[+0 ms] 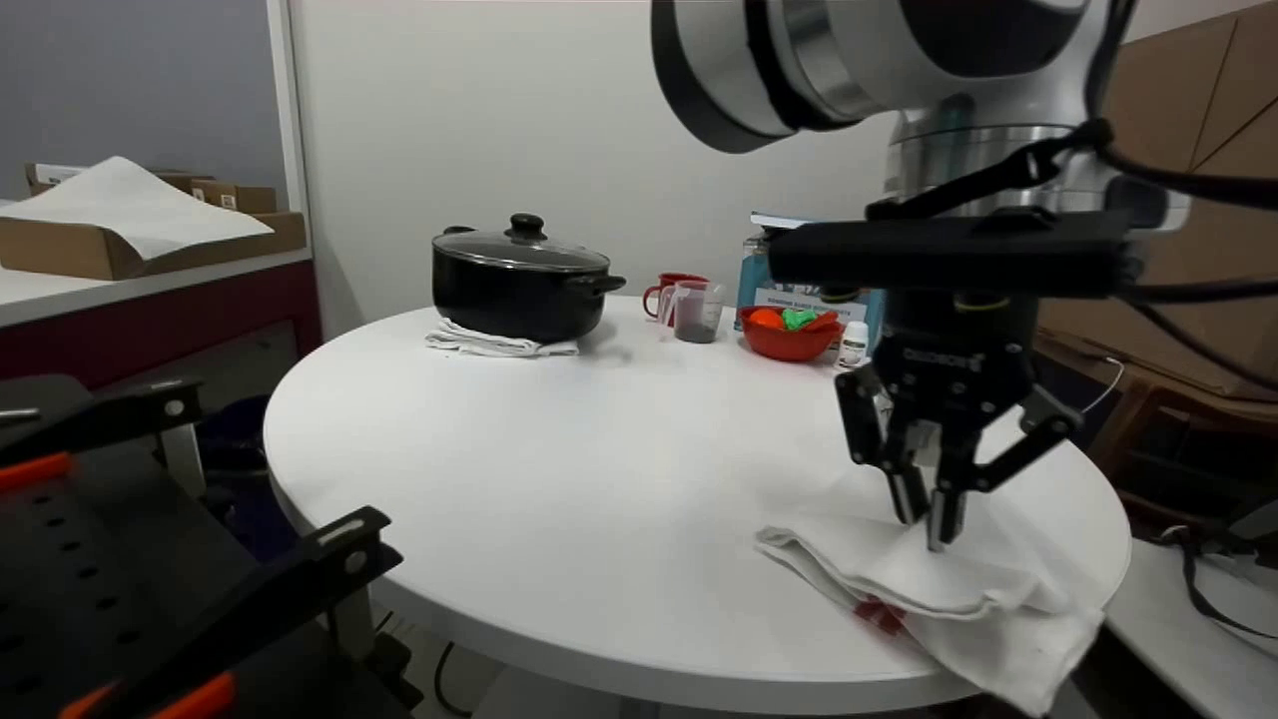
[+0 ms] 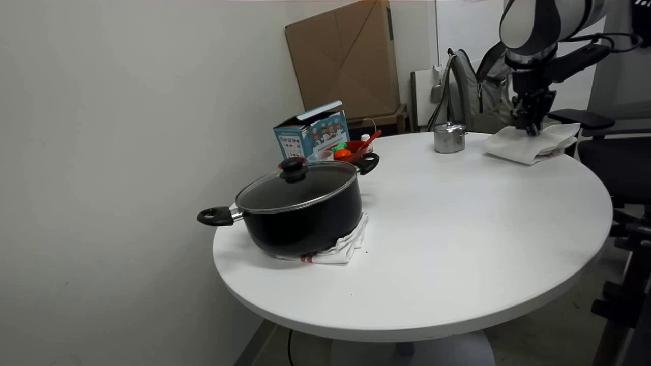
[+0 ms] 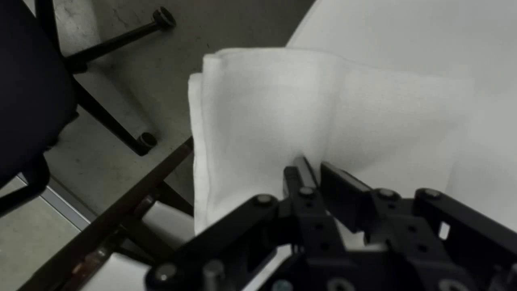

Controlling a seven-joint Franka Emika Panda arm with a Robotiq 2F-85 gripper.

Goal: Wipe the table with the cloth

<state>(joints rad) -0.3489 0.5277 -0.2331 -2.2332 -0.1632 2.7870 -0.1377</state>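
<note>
One round white tabletop (image 1: 599,459) spans the middle in an exterior view, and one arm (image 1: 869,55) is cut off above. One black pot (image 1: 514,295) stands far left. One white cloth (image 1: 958,589) overhangs the near right edge, pinched by the closed claw (image 1: 924,529), its gripped fold hard to make out. One folded towel (image 1: 489,344) lies mostly hidden under the pot. Of two far cups, the measuring cup (image 1: 697,314) partly covers the red mug (image 1: 684,278).

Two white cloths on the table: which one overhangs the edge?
The cloth at the pincer: its corner hangs out past the table. The other cloth, under the black pot, shows no overhang.
</note>
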